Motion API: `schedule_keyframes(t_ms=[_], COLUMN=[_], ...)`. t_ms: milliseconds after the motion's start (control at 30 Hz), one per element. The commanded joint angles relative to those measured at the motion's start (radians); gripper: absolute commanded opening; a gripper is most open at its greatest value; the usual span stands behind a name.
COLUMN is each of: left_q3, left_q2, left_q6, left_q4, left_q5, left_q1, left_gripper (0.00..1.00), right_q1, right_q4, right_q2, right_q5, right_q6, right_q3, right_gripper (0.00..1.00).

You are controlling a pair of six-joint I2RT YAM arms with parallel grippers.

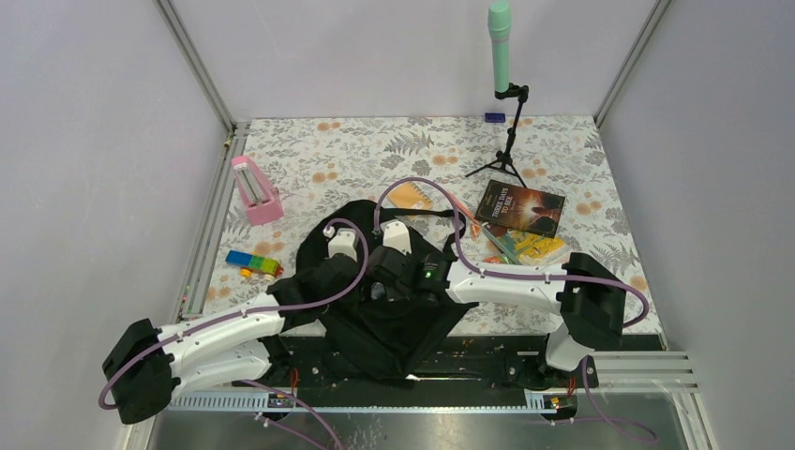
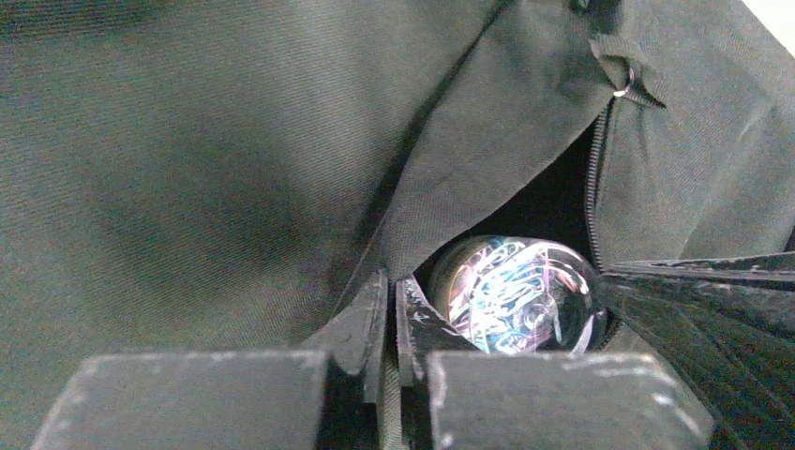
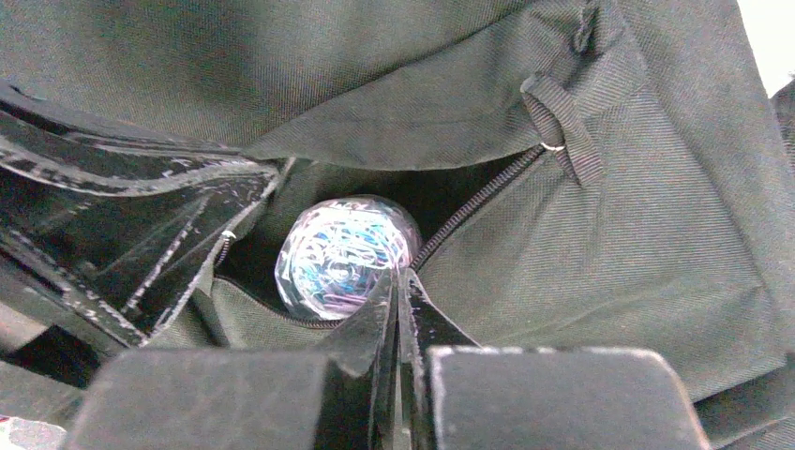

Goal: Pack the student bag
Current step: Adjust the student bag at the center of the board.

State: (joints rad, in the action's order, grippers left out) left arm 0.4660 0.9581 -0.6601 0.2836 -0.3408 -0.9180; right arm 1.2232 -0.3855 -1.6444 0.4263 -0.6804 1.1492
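Black student bag point(image 1: 389, 328) at near-centre of table point(image 1: 328, 150). Its pocket fabric is pinched tight by left gripper point(image 2: 394, 314) and right gripper point(image 3: 397, 314). Only wrist views show clear jar of coloured paperclips point(image 2: 516, 295) inside. Book point(image 1: 520, 208) title unreadable.

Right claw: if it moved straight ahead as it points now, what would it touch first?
Probably the clear jar lying in the student bag pocket, just beyond the right claw; depth is unclear.
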Motion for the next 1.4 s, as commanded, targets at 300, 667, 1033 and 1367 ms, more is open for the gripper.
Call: schedule_keyframes(t_ms=[300,667,1033,1367], left_q3=[0.143,0.361,0.490,0.442], left_q2=[-0.220,-0.298,-0.182,-0.142], left_q6=[0.074,0.290,0.565,0.742], left_q4=[-0.060,0.002,0.137,0.022], left_q5=[-0.359,-0.335,-0.361,-0.607], left_q1=[0.003,0.008,0.008,0.019], left_gripper=[0.00,0.00,0.00,0.00], right_q1=[0.000,-0.063,-0.090,-0.276], right_q4=[0.019,0.363,0.350,0.159], right_q2=[0.155,0.216,0.310,0.412], right_q5=[0.250,0.183,0.118,0.020], right_q6=[0.121,0.204,0.131,0.186], right_q3=[0.107,-0.046,-0.201,-0.288], right_gripper=[0.00,0.00,0.20,0.48])
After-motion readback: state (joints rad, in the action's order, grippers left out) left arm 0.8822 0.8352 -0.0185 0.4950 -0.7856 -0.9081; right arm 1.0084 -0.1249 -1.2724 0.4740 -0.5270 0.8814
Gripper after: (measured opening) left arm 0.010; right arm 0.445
